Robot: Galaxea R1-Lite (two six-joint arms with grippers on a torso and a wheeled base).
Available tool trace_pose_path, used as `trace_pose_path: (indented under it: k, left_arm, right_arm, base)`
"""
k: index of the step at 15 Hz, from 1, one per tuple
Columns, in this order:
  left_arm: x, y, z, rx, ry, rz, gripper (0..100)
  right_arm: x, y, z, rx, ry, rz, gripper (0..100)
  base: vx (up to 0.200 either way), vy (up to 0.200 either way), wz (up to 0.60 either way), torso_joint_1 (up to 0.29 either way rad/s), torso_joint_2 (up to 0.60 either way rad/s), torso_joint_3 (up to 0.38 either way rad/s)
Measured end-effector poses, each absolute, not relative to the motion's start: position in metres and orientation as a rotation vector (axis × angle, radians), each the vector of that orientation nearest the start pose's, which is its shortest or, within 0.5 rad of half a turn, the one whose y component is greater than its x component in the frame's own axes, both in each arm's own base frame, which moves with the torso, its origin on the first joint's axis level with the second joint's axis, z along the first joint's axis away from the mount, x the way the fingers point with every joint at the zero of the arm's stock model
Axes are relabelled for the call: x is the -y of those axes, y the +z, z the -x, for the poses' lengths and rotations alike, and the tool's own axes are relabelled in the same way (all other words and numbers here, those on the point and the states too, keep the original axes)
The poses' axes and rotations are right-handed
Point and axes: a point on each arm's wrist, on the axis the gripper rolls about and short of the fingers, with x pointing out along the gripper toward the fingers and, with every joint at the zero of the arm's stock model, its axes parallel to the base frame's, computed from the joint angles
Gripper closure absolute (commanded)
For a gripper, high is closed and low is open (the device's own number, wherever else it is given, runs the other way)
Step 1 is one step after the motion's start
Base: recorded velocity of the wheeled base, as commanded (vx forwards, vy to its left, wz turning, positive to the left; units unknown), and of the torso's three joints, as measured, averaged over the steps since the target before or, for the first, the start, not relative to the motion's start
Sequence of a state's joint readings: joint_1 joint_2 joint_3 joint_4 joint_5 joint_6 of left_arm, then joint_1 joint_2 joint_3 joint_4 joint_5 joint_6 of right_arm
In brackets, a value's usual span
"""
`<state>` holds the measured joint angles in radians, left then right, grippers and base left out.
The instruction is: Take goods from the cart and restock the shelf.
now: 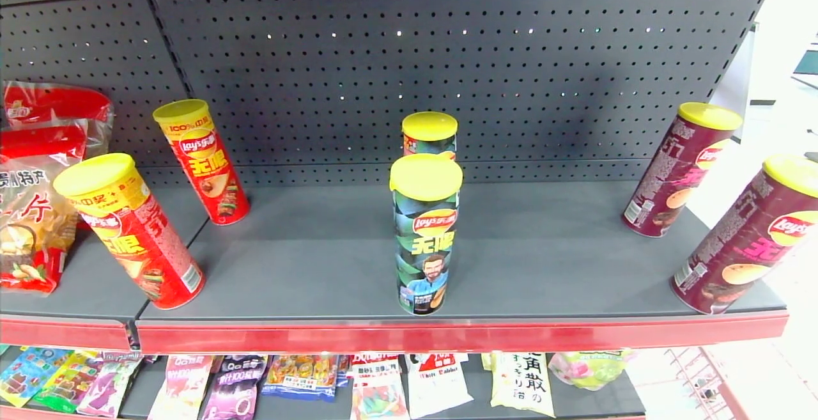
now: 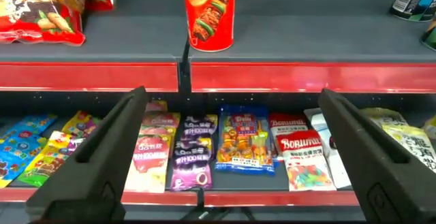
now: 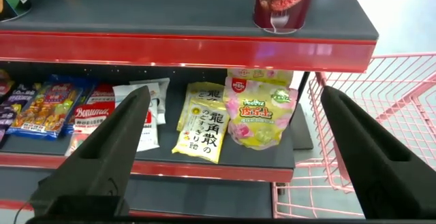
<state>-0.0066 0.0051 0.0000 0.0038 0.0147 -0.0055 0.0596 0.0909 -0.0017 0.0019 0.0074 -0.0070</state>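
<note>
Left wrist view: left jaws spread, empty, facing snack bags (image 2: 194, 152) on the lower shelf (image 2: 286, 198). Right jaws spread too, pink cart (image 3: 409, 56) beside them.

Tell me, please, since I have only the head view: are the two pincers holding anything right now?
Observer: No. The left pincer is open and empty.
Operator: Thank you. And the right one?
Observer: The right pincer is open and empty as well.
Operator: What does the right one face?
Observer: It faces the lower shelf, toward the green-and-pink bag beneath the maroon can, with the pink cart beside the shelf.
</note>
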Motion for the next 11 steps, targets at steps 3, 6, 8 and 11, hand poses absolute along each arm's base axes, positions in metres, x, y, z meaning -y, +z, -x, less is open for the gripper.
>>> trace_pose_path:
  k: [3,6,8,11]
  left_arm:
    - [-0.0005,0.0752,0.0225,-0.007,0.009,0.006,0]
    - [-0.0005,0.0752,0.0225,-0.007,0.009,0.006,0]
    - [-0.0005,0.0752,0.0226,-0.006,0.009,0.005,0]
    - [-0.0005,0.0752,0.0226,-0.006,0.009,0.005,0]
  right_arm:
    - [0.0008,0.0775,0.016,-0.091,0.066,0.01,0]
    - [0.0008,0.0774,0.016,-0.091,0.066,0.01,0]
    - [0.0008,0.0775,0.016,-0.091,0.066,0.008,0]
    - [0.0008,0.0775,0.016,-0.09,0.066,0.004,0]
  base:
    - [0.0,0.0,0.0,0.0,0.0,0.0]
    - [0.0,0.0,0.0,0.0,0.0,0.0]
    - [0.0,0.0,0.0,0.0,0.0,0.0]
    - [0.0,0.0,0.0,0.0,0.0,0.0]
